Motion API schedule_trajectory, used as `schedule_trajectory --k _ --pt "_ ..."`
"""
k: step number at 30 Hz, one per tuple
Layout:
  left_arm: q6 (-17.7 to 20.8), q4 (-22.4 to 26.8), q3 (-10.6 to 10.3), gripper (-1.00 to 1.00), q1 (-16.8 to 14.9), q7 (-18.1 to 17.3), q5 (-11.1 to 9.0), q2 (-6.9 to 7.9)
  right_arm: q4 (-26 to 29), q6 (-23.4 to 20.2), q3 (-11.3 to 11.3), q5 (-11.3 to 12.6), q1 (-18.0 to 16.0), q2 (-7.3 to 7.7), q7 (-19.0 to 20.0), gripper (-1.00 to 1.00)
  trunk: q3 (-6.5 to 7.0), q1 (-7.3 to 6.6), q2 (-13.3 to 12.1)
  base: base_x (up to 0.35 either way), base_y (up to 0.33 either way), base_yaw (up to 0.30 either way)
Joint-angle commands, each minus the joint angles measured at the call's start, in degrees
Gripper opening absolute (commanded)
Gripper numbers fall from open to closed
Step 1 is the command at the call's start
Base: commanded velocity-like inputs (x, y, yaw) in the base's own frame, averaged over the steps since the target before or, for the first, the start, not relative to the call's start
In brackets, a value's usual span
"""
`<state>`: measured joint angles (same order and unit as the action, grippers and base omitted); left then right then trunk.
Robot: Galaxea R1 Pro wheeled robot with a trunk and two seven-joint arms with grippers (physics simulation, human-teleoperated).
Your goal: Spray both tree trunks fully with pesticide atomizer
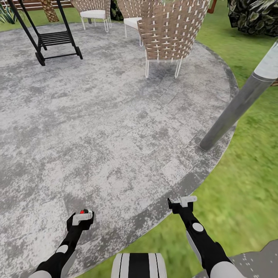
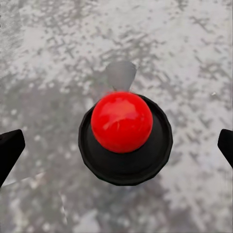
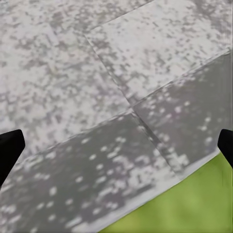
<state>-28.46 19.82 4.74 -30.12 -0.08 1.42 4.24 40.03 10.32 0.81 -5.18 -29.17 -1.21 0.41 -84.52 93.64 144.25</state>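
On the floor [image 1: 116, 127] beneath our left pincer [image 2: 116, 145] | pesticide atomizer [image 2: 122, 124] upright between wide-open fingers, ungrasped | our right pincer [image 3: 116, 145] open, empty, over paving edge by grass [image 3: 194, 208]

Both black-and-white arms reach forward and down from the bottom of the head view. The left claw [image 1: 82, 216] points downward with its black fingertips [image 2: 10, 148] spread wide apart. The right claw [image 1: 184, 202] is likewise held with its fingertips [image 3: 9, 145] well apart, gripping nothing.
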Motion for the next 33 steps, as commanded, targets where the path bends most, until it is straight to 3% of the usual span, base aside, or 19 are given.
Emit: schedule_trajectory --k 1,14,15,33 --pt "-0.19 -0.05 0.18 1.0 -0.02 -0.01 0.16 -0.02 -0.03 0.14 -0.11 -0.54 -0.01 -0.02 0.04 1.0 0.03 -0.01 0.01 0.0 0.0 0.0" --pt "-0.19 -0.05 0.18 1.0 -0.02 -0.01 0.16 -0.02 -0.04 0.14 -0.11 -0.54 -0.01 -0.02 0.03 1.0 0.15 -0.01 0.01 0.0 0.0 0.0" --pt "-0.19 -0.05 0.18 -1.0 -0.02 -0.01 0.16 -0.02 -0.04 0.14 -0.11 -0.54 -0.01 -0.02 0.03 1.0 0.15 -0.01 0.01 0.0 0.0 0.0" --pt "-0.19 0.2 0.18 -1.0 -0.02 0.0 0.07 -0.02 -0.22 0.14 -0.11 -0.54 -0.01 -0.04 0.05 1.0 0.15 -0.01 0.01 0.0 0.0 0.0"
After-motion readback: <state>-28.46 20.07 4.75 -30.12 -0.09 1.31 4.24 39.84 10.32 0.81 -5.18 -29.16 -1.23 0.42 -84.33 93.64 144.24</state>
